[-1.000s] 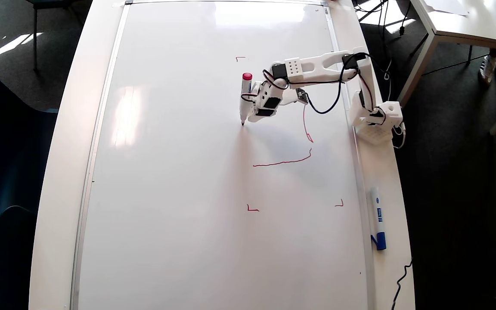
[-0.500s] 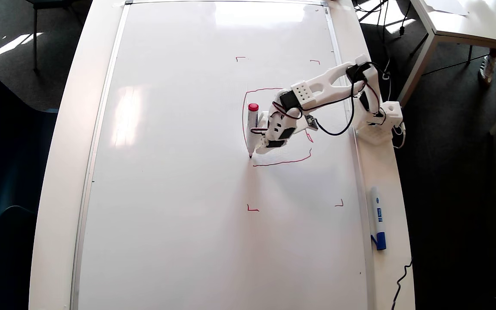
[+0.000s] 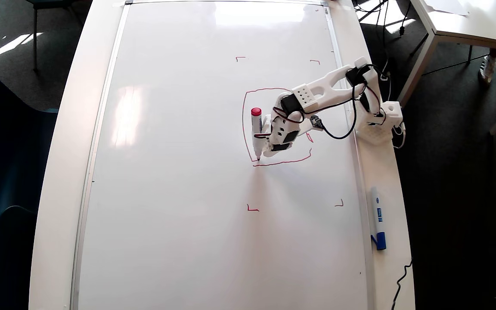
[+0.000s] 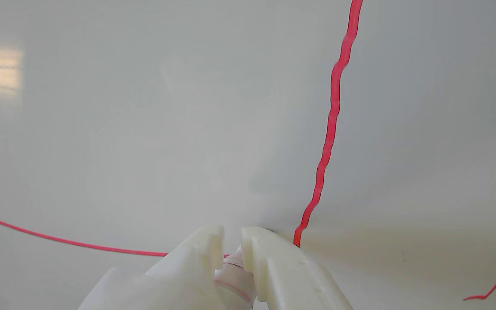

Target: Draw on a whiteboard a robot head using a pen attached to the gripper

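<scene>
On the whiteboard [image 3: 179, 172], right of centre in the overhead view: robot head [image 3: 244, 125], a partial red outline. Gripper [image 3: 266, 140] was clenched on the pen [image 3: 256, 129], tip at the lower-left corner. Arm [image 3: 330, 88] covered the interior. Blue-capped marker [image 3: 377, 217] lay beside the frame; red corner marks [image 3: 252, 209] surrounded.

No text, brand or number can be read in either view. The blue-capped marker [image 3: 377, 217] at the lower right of the overhead view carries a small blue print on its barrel, too small to make out.
</scene>
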{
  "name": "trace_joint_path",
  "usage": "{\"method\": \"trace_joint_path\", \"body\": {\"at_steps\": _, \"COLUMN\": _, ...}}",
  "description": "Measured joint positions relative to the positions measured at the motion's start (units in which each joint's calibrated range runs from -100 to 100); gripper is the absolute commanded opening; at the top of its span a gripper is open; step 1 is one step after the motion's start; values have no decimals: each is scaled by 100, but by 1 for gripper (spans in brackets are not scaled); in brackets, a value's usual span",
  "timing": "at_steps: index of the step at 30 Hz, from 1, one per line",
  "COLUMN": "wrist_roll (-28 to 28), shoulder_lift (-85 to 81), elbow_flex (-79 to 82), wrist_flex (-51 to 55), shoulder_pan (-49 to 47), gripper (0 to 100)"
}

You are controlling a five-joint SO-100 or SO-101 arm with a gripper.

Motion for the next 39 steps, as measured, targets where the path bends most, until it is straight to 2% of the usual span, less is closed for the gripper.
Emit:
{"method": "trace_joint_path", "body": {"at_steps": 11, "wrist_roll": 211, "shoulder_lift": -483, "elbow_flex": -557, "wrist_flex": 1275, "shoulder_pan": 566, "gripper": 1}}
{"method": "trace_joint_path", "body": {"at_steps": 18, "wrist_roll": 222, "shoulder_lift": -576, "elbow_flex": 174, "wrist_flex": 1275, "shoulder_pan": 596, "gripper": 1}}
{"method": "trace_joint_path", "body": {"at_steps": 28, "wrist_roll": 222, "shoulder_lift": -584, "elbow_flex": 238, "wrist_flex": 997, "shoulder_pan": 995, "gripper": 1}}
{"method": "trace_joint_path", "body": {"at_steps": 39, "wrist_roll": 222, "shoulder_lift": -534, "elbow_flex": 238, "wrist_flex": 726, "shoulder_pan": 980, "gripper": 1}}
